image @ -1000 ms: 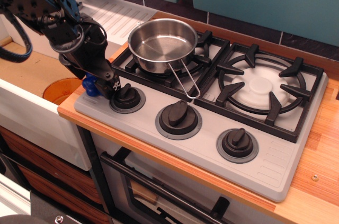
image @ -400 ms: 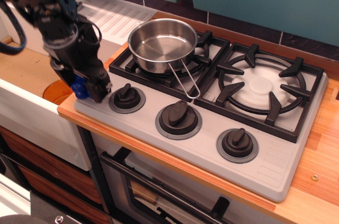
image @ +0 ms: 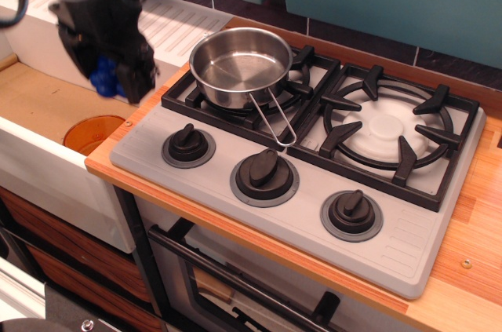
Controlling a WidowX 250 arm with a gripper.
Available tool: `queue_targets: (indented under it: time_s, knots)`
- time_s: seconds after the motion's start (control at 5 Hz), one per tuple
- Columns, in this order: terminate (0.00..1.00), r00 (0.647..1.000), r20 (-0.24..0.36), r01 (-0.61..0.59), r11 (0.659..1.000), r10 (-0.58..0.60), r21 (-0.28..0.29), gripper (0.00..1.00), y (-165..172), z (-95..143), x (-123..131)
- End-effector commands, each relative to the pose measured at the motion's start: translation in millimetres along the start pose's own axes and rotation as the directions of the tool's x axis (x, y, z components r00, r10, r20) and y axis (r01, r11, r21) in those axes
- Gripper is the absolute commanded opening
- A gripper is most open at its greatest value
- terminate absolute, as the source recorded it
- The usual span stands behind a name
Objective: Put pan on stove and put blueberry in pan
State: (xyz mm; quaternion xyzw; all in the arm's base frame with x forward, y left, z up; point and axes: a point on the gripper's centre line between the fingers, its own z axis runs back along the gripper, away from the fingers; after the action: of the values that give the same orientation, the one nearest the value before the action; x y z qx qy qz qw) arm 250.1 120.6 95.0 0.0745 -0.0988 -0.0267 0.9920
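Left of pan [image: 241, 65], end effector [image: 118, 79] grips blueberry [image: 104, 80].

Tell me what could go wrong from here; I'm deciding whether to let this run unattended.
The blueberry sits between the fingers with only part of it showing, so the grasp may be shallow and it could drop over the sink side, near the orange disc. The pan is small and rests on a raised grate of the stove; a bump from the gripper could shift it.
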Motion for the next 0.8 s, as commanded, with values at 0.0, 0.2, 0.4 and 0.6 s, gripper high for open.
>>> queue_targets:
  time_s: [0.0,0.2,0.4,0.6]
  knots:
    - [0.0,0.998,0.059,-0.011,0.999,0.009,0.041,0.0,-8,32,63]
    - [0.0,0.998,0.041,-0.039,0.999,0.038,0.036,0.0,-23,33,84]
    - [0.0,0.998,0.027,-0.058,0.998,0.058,0.001,0.0,-42,25,102]
    - [0.0,0.998,0.036,-0.046,0.999,0.047,-0.023,0.0,-51,13,109]
